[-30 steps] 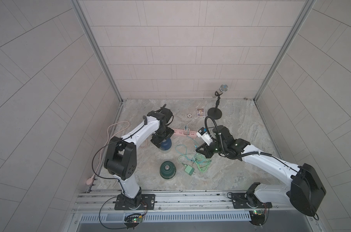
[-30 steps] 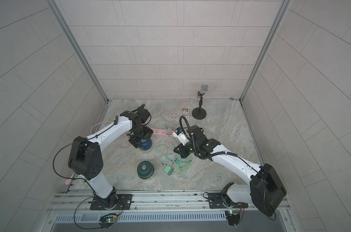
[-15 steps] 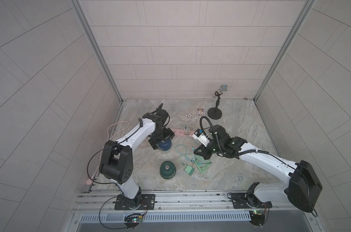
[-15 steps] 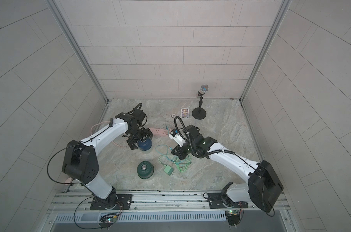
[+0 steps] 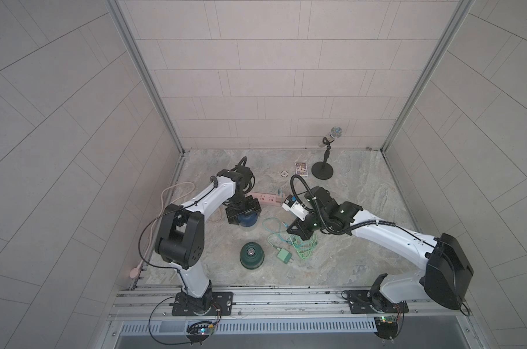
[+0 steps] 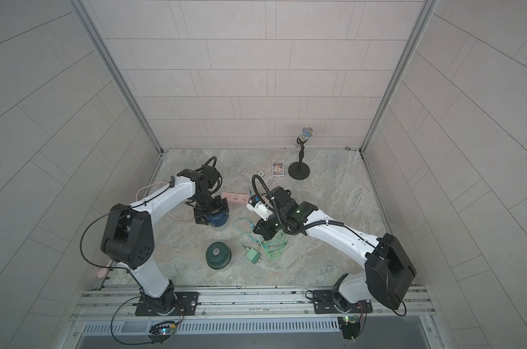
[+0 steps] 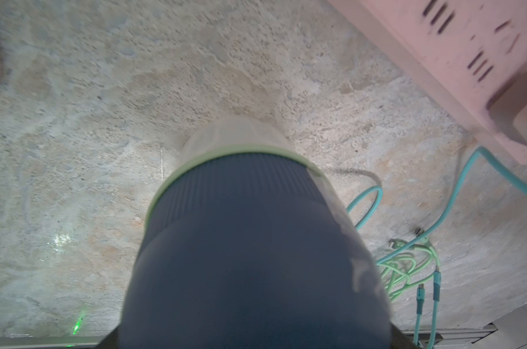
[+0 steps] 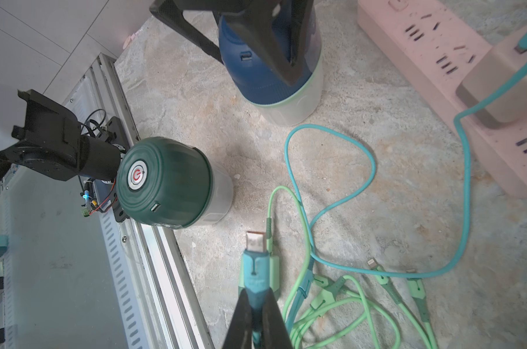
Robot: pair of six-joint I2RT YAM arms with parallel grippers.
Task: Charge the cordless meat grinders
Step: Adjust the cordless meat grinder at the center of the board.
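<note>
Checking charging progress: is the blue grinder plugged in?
Not plugged. The port on the blue grinder is empty; the teal connector is clamped in the jaws of the right gripper.

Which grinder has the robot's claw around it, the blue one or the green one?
The blue grinder: the left gripper straddles it. The green grinder stands apart, with no gripper at it.

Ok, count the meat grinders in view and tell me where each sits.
2. The dark blue grinder stands by the pink power strip; the dark green grinder stands nearer the front rail, beside the green plug adapter. No others show; some could be hidden.
</note>
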